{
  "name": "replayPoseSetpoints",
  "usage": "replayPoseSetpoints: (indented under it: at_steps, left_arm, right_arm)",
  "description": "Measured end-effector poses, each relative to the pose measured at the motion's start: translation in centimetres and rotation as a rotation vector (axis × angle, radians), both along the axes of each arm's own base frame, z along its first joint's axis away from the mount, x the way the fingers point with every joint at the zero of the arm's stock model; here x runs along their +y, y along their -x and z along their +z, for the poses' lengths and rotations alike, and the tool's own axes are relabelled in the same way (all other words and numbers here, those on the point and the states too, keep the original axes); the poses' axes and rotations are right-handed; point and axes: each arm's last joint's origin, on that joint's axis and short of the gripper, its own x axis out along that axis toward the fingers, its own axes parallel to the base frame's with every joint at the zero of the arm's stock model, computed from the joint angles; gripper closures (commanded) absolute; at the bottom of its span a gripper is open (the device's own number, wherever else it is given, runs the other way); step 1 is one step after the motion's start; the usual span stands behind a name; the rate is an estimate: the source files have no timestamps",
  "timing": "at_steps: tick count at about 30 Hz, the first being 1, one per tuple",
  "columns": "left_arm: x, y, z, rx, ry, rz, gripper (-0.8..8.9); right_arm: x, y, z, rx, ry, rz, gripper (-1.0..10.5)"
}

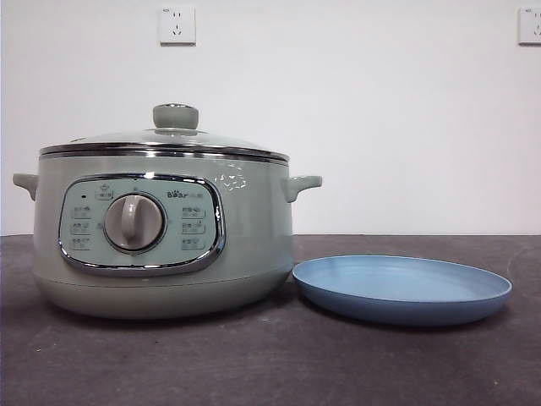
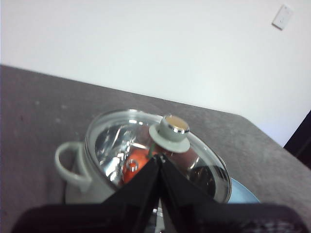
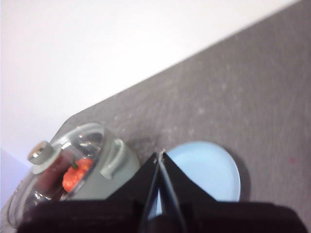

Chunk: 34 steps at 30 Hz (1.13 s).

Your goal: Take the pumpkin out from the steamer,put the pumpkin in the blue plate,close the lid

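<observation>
The sage-green steamer (image 1: 161,241) stands on the table at the left with its glass lid (image 1: 165,139) on, knob (image 1: 176,116) up. The orange-red pumpkin (image 2: 137,162) shows through the lid glass in the left wrist view and in the right wrist view (image 3: 75,178). The blue plate (image 1: 401,288) lies empty to the steamer's right. My left gripper (image 2: 159,159) is shut and empty, held up short of the steamer. My right gripper (image 3: 160,156) is shut and empty, held up short of the plate (image 3: 209,170). Neither arm shows in the front view.
The dark grey table (image 1: 270,364) runs up to a white wall with two sockets (image 1: 177,24). The steamer's side handles (image 1: 302,183) stick out left and right; the right one reaches toward the plate.
</observation>
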Motion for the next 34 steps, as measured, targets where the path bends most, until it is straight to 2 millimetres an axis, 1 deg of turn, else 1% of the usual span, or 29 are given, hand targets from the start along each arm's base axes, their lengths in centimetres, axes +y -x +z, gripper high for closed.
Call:
replayPoseSetpoints:
  at_steps: [5,8,11,12,13,14,15,17,18,28,31,34]
  left_arm:
    - [0.0,-0.8,4.0,-0.015,-0.094,-0.015,8.21]
    - [-0.1,-1.5,5.9,-0.010,-0.125,-0.064,8.17]
    - [-0.3,-2.3,7.3,-0.003,-0.137,-0.136,8.11]
    - [-0.3,-2.6,7.8,0.001,-0.137,-0.162,8.01]
    - [-0.4,-2.9,8.1,0.004,-0.136,-0.185,7.67]
    - [-0.5,-3.2,8.5,0.007,-0.134,-0.210,6.95]
    - [-0.5,-3.5,8.7,0.011,-0.132,-0.229,6.00]
    - [-0.5,-4.1,9.0,0.024,-0.129,-0.249,4.31]
    - [-0.5,-4.2,9.1,0.029,-0.128,-0.252,4.02]
    - [-0.8,-5.2,9.2,0.062,-0.124,-0.275,4.09]
    - [-1.1,-6.3,9.9,0.075,-0.123,-0.301,4.09]
    - [-1.7,-8.0,10.6,0.112,-0.126,-0.319,4.09]
  right_arm:
    - [0.0,-0.2,3.9,-0.013,0.098,0.017,9.5]
    - [0.1,-0.6,5.9,-0.005,0.167,0.041,9.5]
    - [0.3,-1.0,7.7,-0.009,0.235,0.123,9.2]
    - [0.4,-1.2,8.1,-0.010,0.254,0.153,8.8]
    - [0.5,-1.3,8.5,-0.013,0.271,0.183,8.2]
    - [0.5,-1.5,8.9,-0.017,0.287,0.210,7.4]
    - [0.6,-1.7,9.3,-0.019,0.301,0.225,6.5]
    - [0.6,-2.0,9.7,-0.020,0.320,0.235,5.3]
    - [0.6,-2.2,9.8,-0.019,0.324,0.236,5.1]
    - [0.7,-3.0,9.5,0.021,0.333,0.246,5.1]
    - [0.7,-3.2,9.4,0.030,0.331,0.247,5.1]
    - [0.7,-3.4,9.4,0.039,0.326,0.247,5.1]
